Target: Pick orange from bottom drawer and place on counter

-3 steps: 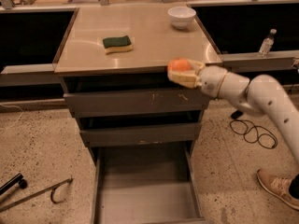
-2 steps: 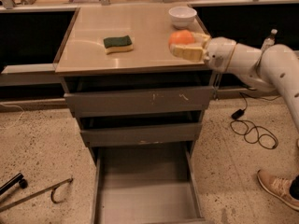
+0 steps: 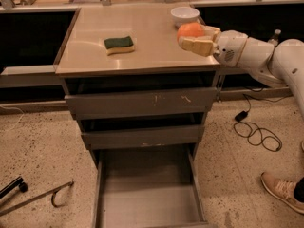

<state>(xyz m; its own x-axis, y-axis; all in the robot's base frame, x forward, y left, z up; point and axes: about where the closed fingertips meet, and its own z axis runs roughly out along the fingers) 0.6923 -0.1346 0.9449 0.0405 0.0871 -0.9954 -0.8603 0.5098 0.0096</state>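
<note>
The orange (image 3: 189, 30) is held between the cream fingers (image 3: 197, 45) of my gripper (image 3: 194, 37), which reaches in from the right over the right side of the beige counter (image 3: 147, 46). The gripper is shut on the orange, just above the counter top and in front of the white bowl (image 3: 185, 15). The bottom drawer (image 3: 147, 201) is pulled open below, and its grey floor shows nothing in it.
A green-and-yellow sponge (image 3: 119, 44) lies on the counter's left middle. Two shallower drawers (image 3: 140, 103) are shut above the open one. A black cable (image 3: 254, 132) and a person's shoe (image 3: 282, 189) are on the floor at right; a metal tool (image 3: 33, 196) lies at left.
My gripper has carried the orange up and a little to the right, from beside the counter's right front edge to over its right side near the bowl.
</note>
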